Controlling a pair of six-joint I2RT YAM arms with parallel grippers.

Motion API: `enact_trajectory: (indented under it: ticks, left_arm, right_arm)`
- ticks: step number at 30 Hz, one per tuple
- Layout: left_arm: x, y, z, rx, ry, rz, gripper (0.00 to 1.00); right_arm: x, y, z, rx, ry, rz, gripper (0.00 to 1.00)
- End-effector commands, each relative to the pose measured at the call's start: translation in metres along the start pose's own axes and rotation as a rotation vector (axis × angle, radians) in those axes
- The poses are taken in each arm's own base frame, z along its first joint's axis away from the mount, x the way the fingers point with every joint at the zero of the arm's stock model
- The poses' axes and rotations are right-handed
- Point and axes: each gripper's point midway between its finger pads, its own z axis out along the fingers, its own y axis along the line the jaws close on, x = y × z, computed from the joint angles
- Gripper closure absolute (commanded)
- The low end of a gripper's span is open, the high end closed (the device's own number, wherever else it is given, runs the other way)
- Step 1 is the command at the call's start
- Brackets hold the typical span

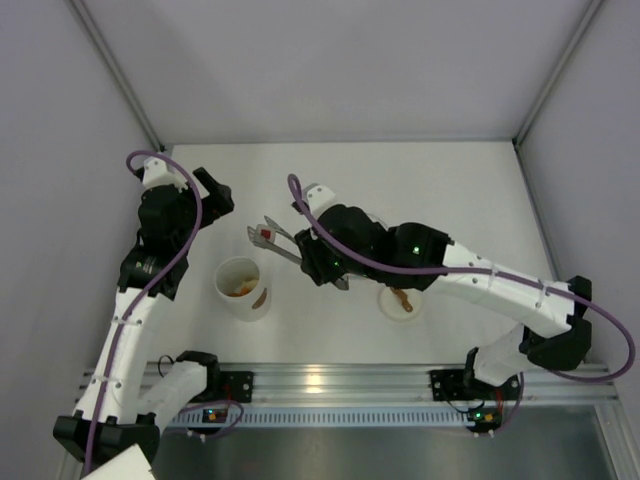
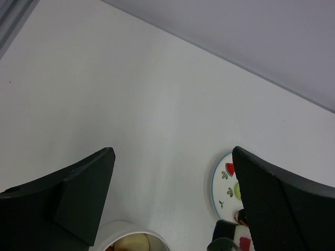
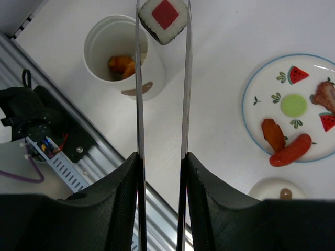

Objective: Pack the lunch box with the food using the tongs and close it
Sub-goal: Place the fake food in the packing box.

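My right gripper [image 3: 162,157] [image 1: 318,258] is shut on the tongs [image 3: 139,94] [image 1: 282,246], pressing both silvery arms together. A white sushi piece with a red centre [image 3: 163,18] [image 1: 264,236] is pinched between the tong tips, in the air just beside the lunch box [image 3: 123,57] [image 1: 240,288]. The white tub stands open with orange food [image 3: 121,64] inside. More food lies on the plate [image 3: 261,78]: a red sausage [image 3: 290,151], an orange-brown piece [image 3: 272,133] and a brown piece [image 3: 324,94]. My left gripper [image 2: 172,151] [image 1: 218,195] hangs open beyond the tub, holding nothing.
A small round white lid with a brown mark [image 1: 400,300] [image 3: 277,189] lies near the front edge, right of the lunch box. The aluminium rail [image 1: 330,382] runs along the near side. Grey walls close in the table on the left, back and right.
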Motion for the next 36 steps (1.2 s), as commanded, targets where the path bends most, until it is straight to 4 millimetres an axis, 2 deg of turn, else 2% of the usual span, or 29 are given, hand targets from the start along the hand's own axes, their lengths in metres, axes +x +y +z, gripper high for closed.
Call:
enact_trajectory:
  ticks: [1, 3, 6, 9, 13, 15, 25, 30, 34, 36]
  left_arm:
    - [-0.002, -0.001, 0.003, 0.008, -0.010, -0.004, 0.01]
    - [-0.002, 0.000, 0.003, 0.007, -0.009, -0.002, 0.01]
    - [-0.003, -0.001, 0.002, 0.009, -0.011, -0.003, 0.01]
    - [-0.003, -0.001, 0.002, 0.008, -0.013, -0.001, 0.01]
    - [-0.002, -0.001, 0.002, 0.009, -0.011, -0.001, 0.01]
    - [-0.003, -0.001, 0.002, 0.010, -0.014, -0.002, 0.01]
    - [-0.002, -0.001, 0.002, 0.009, -0.012, -0.001, 0.01]
    - [-0.002, -0.001, 0.002, 0.009, -0.011, -0.003, 0.01]
    - [-0.002, 0.000, 0.002, 0.006, -0.011, 0.001, 0.01]
    - [-0.002, 0.000, 0.002, 0.005, -0.011, -0.001, 0.01]
  right_arm:
    - [-0.007, 0.026, 0.006, -0.027, -0.005, -0.042, 0.76]
    - [-0.007, 0.042, 0.007, -0.057, -0.003, -0.061, 0.76]
    - [0.001, 0.060, 0.020, -0.073, 0.028, -0.093, 0.75]
    - [0.007, 0.071, 0.025, -0.087, 0.044, -0.109, 0.73]
    - [0.009, 0.075, 0.026, -0.092, 0.047, -0.114, 0.69]
    - [0.008, 0.075, 0.026, -0.088, 0.044, -0.113, 0.64]
    - [0.006, 0.077, 0.022, -0.097, 0.033, -0.117, 0.52]
    - [0.003, 0.076, 0.020, -0.098, 0.023, -0.115, 0.50]
    - [-0.004, 0.065, 0.013, -0.053, -0.006, -0.109, 0.50]
    - [-0.014, 0.049, 0.003, -0.013, -0.036, -0.093, 0.50]
